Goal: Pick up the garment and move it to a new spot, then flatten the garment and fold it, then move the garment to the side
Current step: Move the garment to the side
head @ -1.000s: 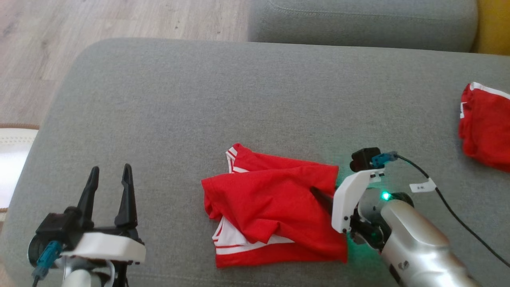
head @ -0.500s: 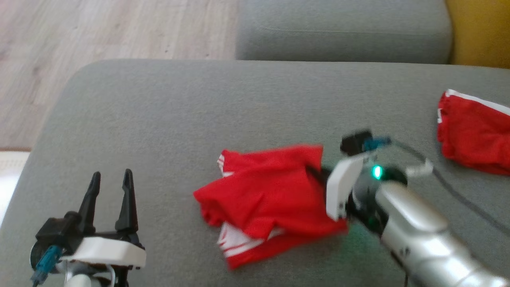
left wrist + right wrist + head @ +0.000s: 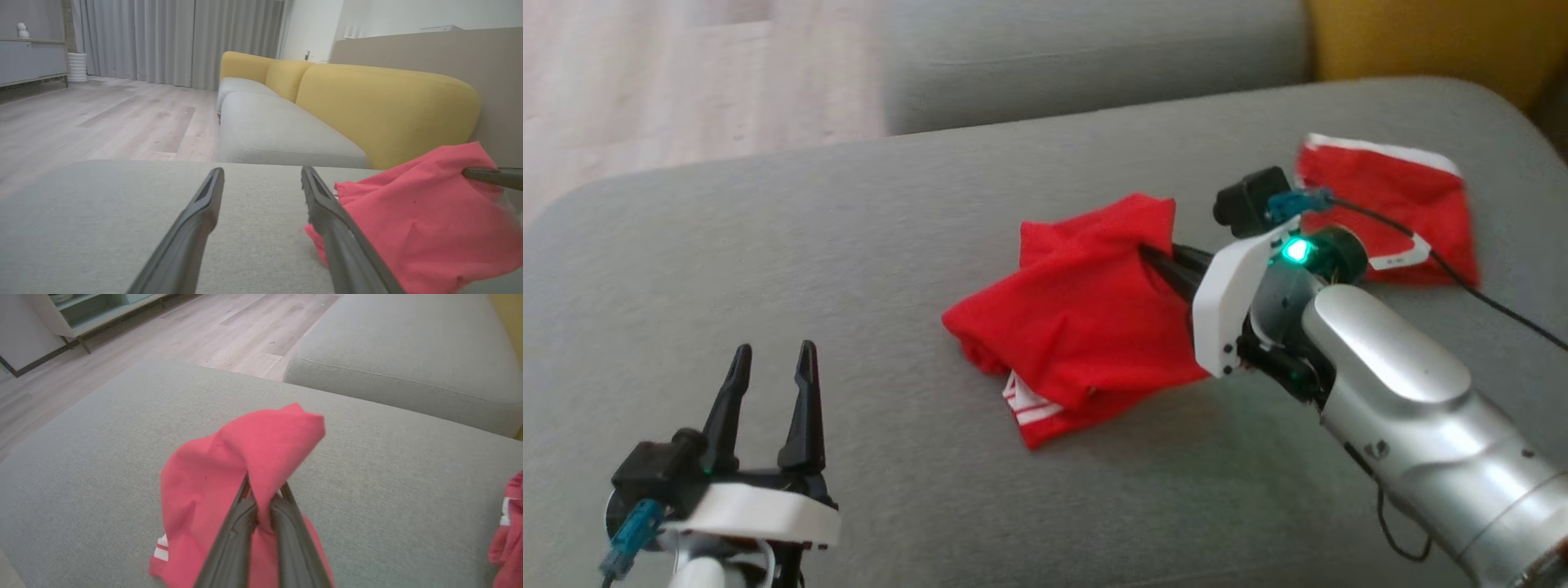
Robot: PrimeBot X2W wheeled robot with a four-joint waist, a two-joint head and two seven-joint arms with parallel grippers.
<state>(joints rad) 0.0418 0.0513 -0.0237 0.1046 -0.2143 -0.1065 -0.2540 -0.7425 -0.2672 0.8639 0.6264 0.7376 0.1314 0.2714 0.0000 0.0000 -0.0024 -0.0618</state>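
Pinching the garment (image 3: 1078,327) tight in the right gripper (image 3: 1156,261), part raised off the sofa (image 3: 849,245); holding the left gripper (image 3: 774,351) wide apart near its front edge.

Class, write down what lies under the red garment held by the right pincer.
The red garment, pinched by the right pincer, droops onto the grey cushion. Its own white-striped hem shows beneath the lower edge. The cushion directly underneath is covered by cloth.
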